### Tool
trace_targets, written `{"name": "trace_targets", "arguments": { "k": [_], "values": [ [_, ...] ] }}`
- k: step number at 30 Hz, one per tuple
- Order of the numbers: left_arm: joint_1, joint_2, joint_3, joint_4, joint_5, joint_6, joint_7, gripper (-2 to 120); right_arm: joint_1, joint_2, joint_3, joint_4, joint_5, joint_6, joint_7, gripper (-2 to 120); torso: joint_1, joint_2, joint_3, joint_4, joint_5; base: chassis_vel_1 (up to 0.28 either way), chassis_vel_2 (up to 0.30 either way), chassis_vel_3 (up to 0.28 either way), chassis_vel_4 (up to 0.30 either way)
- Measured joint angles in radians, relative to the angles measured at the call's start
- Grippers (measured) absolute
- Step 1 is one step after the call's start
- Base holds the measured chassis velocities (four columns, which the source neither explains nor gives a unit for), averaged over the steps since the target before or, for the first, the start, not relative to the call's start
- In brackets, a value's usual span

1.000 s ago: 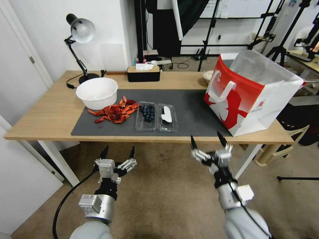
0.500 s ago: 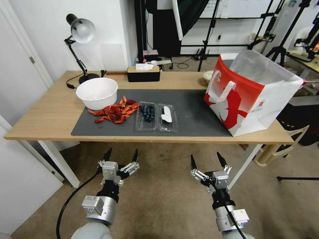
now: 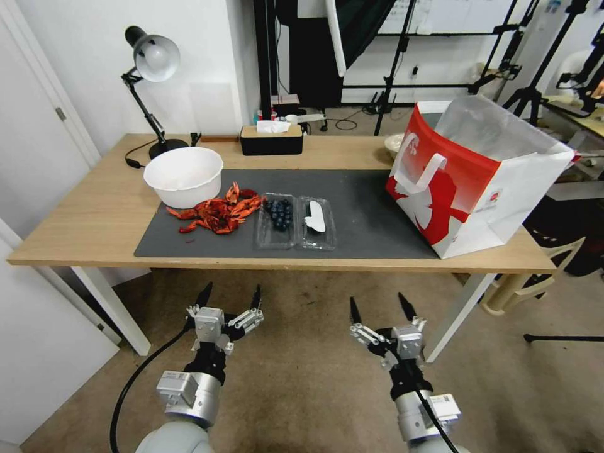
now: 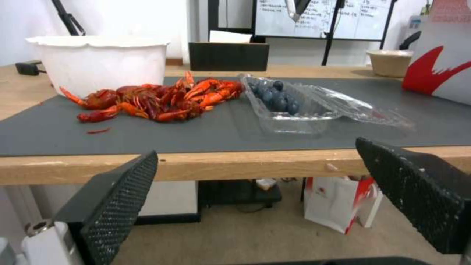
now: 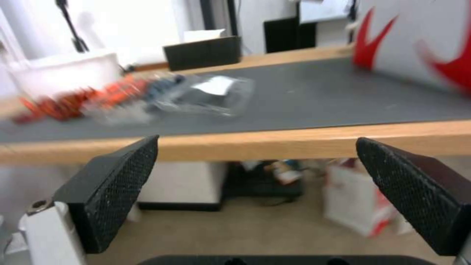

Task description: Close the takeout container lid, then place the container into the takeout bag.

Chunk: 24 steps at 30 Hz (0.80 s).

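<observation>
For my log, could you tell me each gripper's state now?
Left gripper: open, holding nothing.
Right gripper: open, holding nothing.

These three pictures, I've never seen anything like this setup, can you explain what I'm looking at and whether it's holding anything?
It is a two-armed wheeled robot. The wide picture comes from a camera on its head, looking down at a wooden table. The other two come from cameras on its wrists. The black prongs are its hands: the left hand and right hand hang below the table's front edge, both open and holding nothing. On the dark mat lies an open clear takeout container of blueberries, its lid folded flat beside it. Next to that are red crayfish and a white bowl. A red and white takeout bag stands open to the right.
</observation>
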Motion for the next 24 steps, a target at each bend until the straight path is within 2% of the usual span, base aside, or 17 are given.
{"name": "trace_targets", "arguments": {
  "k": [2, 3, 6, 7, 10, 14, 18, 24],
  "values": [
    [0.002, 0.000, -0.003, 0.000, 0.000, -0.001, 0.000, 100, 0.072, -0.001, -0.038, 0.019, 0.127, -0.060, 0.002, 100, 0.000, 0.000, 0.000, 0.0001, 0.0002, 0.000, 0.000, 0.000, 0.000],
    [0.002, 0.000, -0.003, 0.000, 0.000, -0.001, 0.000, 100, 0.072, -0.001, -0.038, 0.019, 0.127, -0.060, 0.002, 100, 0.000, 0.000, 0.000, 0.0001, 0.0002, 0.000, 0.000, 0.000, 0.000],
    [0.003, 0.000, -0.006, -0.001, 0.000, -0.001, -0.001, 100, 0.172, 0.005, -0.090, 0.035, 0.319, -0.142, 0.039, 100, 0.000, 0.000, 0.000, 0.0001, -0.0001, 0.000, 0.000, 0.000, 0.000],
    [0.003, 0.000, -0.006, -0.001, 0.000, -0.001, -0.001, 100, 0.172, 0.005, -0.090, 0.035, 0.319, -0.142, 0.039, 100, 0.000, 0.000, 0.000, 0.0001, -0.0001, 0.000, 0.000, 0.000, 0.000],
    [0.004, 0.001, -0.011, -0.004, 0.000, -0.001, -0.002, 100, 0.274, 0.030, -0.142, 0.027, 0.526, -0.196, 0.103, 100, 0.000, 0.000, 0.000, 0.0002, -0.0003, 0.000, 0.000, 0.000, 0.000],
    [0.007, 0.001, -0.015, -0.005, 0.000, -0.001, -0.002, 100, 0.323, 0.054, -0.165, 0.008, 0.630, -0.203, 0.139, 100, 0.000, 0.000, 0.000, 0.0002, 0.0002, 0.000, 0.000, 0.000, 0.000],
    [0.009, 0.001, -0.023, -0.006, 0.000, -0.002, -0.003, 100, 0.402, 0.111, -0.197, -0.034, 0.809, -0.214, 0.215, 100, 0.000, 0.000, 0.000, 0.0000, -0.0001, 0.000, 0.000, 0.000, 0.000],
    [0.010, 0.003, -0.030, -0.008, -0.001, -0.004, -0.003, 100, 0.479, 0.185, -0.219, -0.086, 0.921, -0.208, 0.282, 100, 0.000, 0.000, 0.000, 0.0001, -0.0001, 0.000, 0.000, 0.000, 0.000]
  ]
}}
